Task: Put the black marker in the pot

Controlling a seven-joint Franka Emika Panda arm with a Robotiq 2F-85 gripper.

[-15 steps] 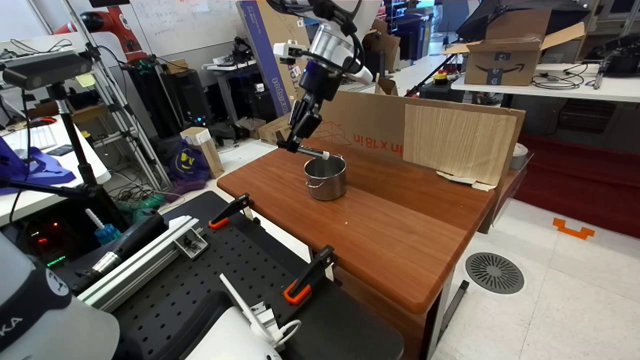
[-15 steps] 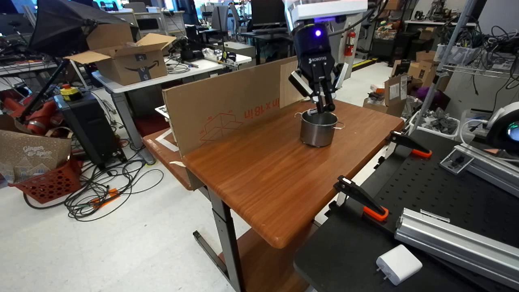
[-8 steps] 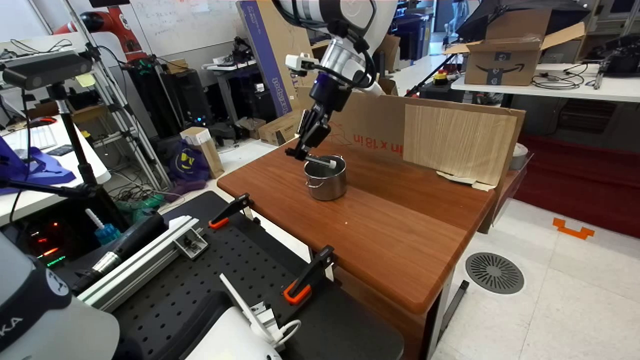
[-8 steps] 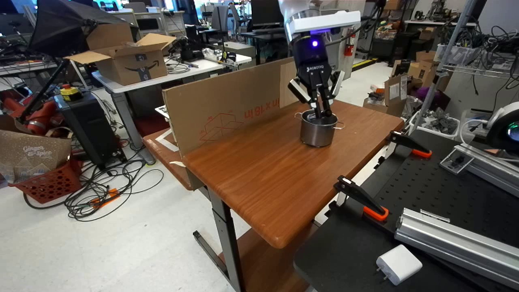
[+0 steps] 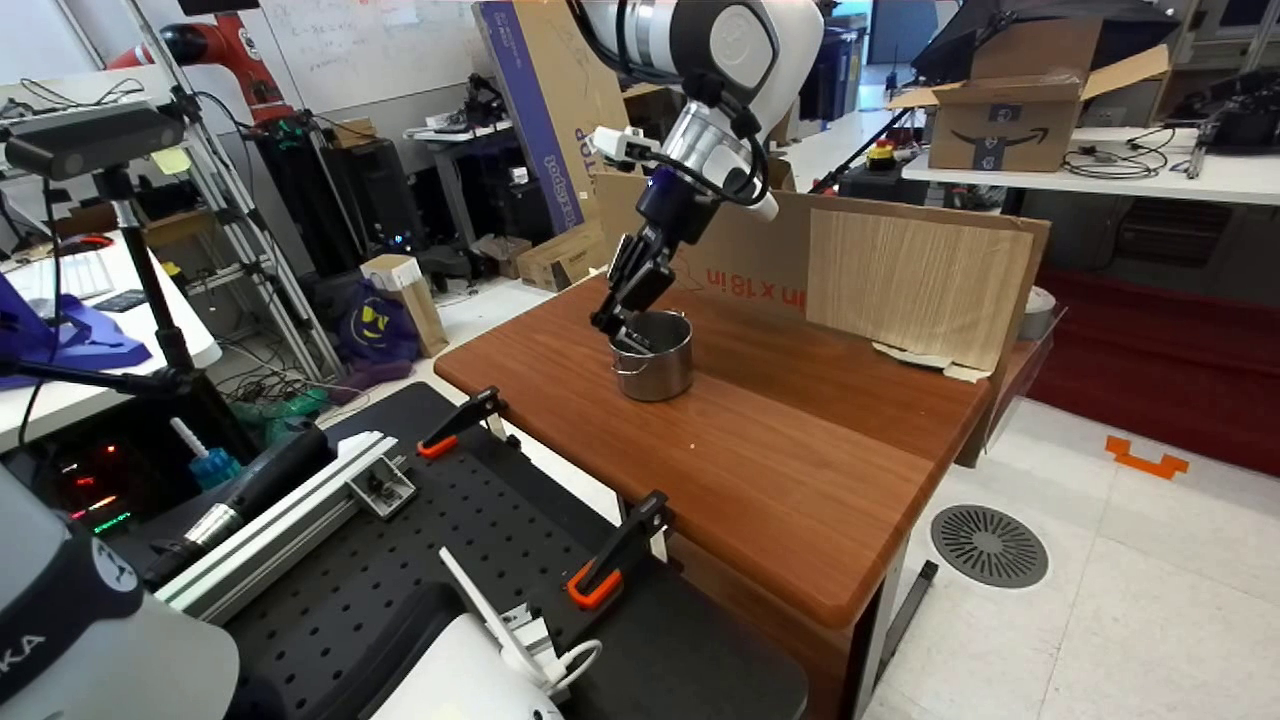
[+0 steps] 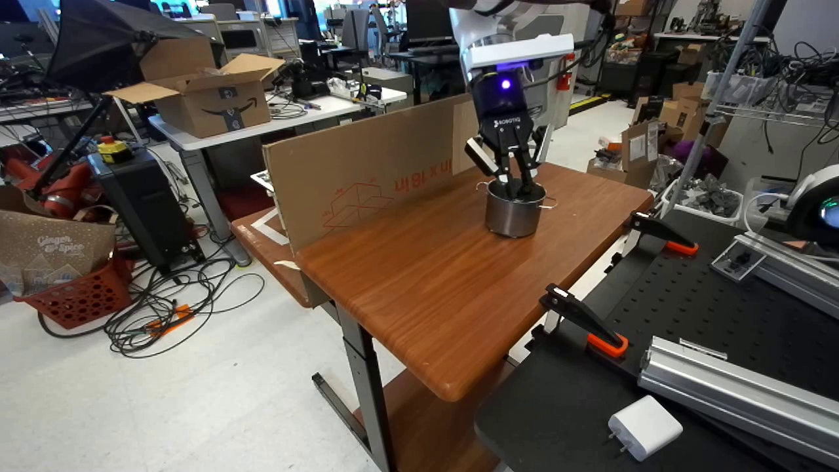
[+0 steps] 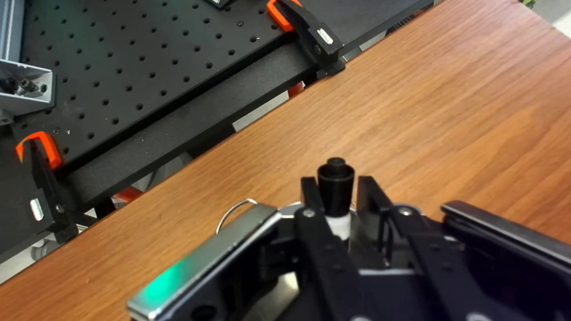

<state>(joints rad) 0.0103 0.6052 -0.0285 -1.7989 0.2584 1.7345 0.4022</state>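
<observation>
Black marker [image 7: 336, 187] is leaning between fingers [image 7: 314, 232], grip unclear; snagging the pot [image 6: 512, 217] risks flipping it toward the table's clamp-side edge [image 7: 267, 125].

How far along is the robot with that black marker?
Done: the black marker is already at the pot. In hand: it sits between the fingers of the end effector at the pot's mouth; whether they grip, I can't tell. Left: probably letting it drop in, then lifting away.
</observation>
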